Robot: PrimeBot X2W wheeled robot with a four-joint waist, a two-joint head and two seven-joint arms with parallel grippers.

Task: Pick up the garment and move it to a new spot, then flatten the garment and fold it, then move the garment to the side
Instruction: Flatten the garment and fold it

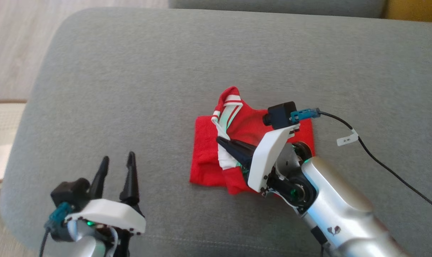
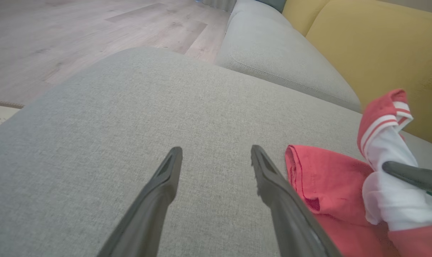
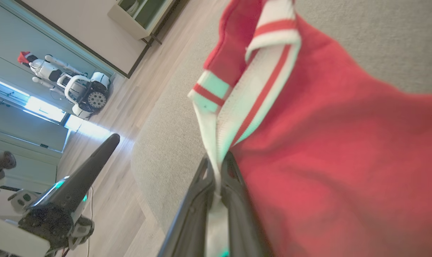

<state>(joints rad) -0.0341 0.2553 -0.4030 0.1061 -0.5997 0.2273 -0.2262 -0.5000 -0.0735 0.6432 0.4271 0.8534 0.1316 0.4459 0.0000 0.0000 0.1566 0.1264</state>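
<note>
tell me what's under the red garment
The grey sofa cushion shows all round the red garment, so the garment rests on it. Anything between its folded layers is covered. The right gripper pinches its white striped edge.

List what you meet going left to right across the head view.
Rug → left gripper → garment → cable tag. The right gripper, shut on the garment, overlaps it, so it is left out.
</note>
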